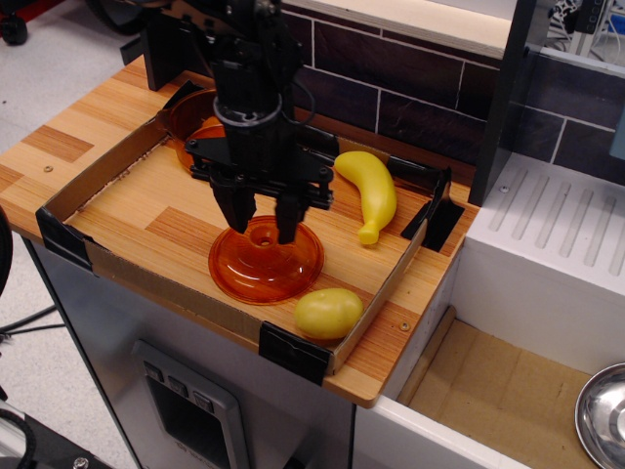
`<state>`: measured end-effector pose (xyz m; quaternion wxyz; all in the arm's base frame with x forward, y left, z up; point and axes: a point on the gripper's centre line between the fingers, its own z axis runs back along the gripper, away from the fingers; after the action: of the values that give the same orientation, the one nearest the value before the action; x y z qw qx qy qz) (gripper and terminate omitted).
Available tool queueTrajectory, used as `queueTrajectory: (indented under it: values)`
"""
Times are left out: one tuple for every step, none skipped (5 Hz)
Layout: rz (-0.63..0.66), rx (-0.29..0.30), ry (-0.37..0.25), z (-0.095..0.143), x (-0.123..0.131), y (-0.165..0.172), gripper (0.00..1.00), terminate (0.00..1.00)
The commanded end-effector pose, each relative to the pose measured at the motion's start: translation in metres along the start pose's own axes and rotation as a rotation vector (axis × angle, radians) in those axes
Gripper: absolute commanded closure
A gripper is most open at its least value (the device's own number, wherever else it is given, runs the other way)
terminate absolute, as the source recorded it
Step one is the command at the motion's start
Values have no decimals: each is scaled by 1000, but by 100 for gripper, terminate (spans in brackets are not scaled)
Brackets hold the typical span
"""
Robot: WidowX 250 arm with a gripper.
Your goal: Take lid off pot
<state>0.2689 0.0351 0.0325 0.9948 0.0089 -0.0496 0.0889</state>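
Lid (266, 266) lay flat on counter (127, 210), near front edge, just beside yellow fruit (329, 313). Hand (262, 223) hovered above knob, fingers spread, released. Pot (191, 125) sat at back left, uncovered. Banana (372, 191) right.

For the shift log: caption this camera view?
Open gripper above the lid lying on the tray, pot behind, uncovered.

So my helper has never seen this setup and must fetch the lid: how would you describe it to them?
Look at the wooden tray with low cardboard walls on the counter. Near the middle of its front edge, right under the black gripper, lies the lid. It is a flat-lying, see-through orange dome with a small knob at its centre, unlike the solid yellow banana and the yellow round fruit beside it.
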Motion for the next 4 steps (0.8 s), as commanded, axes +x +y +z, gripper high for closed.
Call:
queueTrajectory:
  values:
    - [29,-27,-38,33,8,12,0,0]
    - [39,-47,-55,59,10,16,0,0]
    - [106,-39,-53,86,12,26,0,0]
    - [106,-39,-53,86,12,26,0,0]
